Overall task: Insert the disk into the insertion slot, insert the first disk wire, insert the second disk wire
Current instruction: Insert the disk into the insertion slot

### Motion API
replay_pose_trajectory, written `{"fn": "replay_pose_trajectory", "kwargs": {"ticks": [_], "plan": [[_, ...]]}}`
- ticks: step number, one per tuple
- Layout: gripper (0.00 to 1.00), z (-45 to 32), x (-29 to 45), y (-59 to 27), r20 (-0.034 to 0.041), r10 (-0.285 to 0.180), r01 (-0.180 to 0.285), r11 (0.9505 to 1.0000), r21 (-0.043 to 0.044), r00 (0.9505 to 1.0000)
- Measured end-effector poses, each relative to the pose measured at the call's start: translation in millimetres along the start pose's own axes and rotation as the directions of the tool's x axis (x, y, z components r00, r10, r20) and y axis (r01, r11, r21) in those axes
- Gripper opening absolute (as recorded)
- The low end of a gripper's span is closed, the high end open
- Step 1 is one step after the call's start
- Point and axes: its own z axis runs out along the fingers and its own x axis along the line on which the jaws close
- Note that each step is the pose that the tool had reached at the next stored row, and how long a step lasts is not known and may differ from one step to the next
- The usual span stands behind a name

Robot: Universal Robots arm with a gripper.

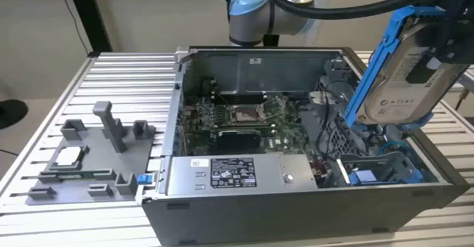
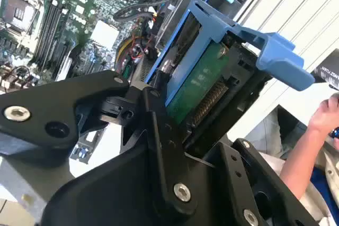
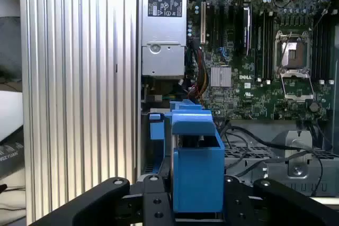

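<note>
Claw (image 1: 443, 47): clamped on disk (image 1: 403, 86), upright in the air.
Disk: above insertion slot (image 1: 381, 166), clear of it.
Case (image 1: 296, 213): open, on worktop (image 1: 126, 75); contains circuit board (image 1: 245, 122), power supply box (image 1: 233, 175), slot.

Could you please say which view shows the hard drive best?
Exterior view: the silver metal hard drive in its bright blue plastic caddy shows its labelled face. The second wrist view shows its green underside; the first wrist view, its end.

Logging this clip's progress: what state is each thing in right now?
computer case: open, interior exposed.
disk: held aloft, tilted, not inserted.
gripper: shut on the disk.
insertion slot: no disk in it.
</note>
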Motion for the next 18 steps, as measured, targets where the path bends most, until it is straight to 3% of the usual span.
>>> {"fn": "replay_pose_trajectory", "kwargs": {"ticks": [18], "plan": [[0.0, 5.9, 0.7, -3.9, 0.0002, 0.0, 0.0, 1.0, 0.0004, 1.0]]}}
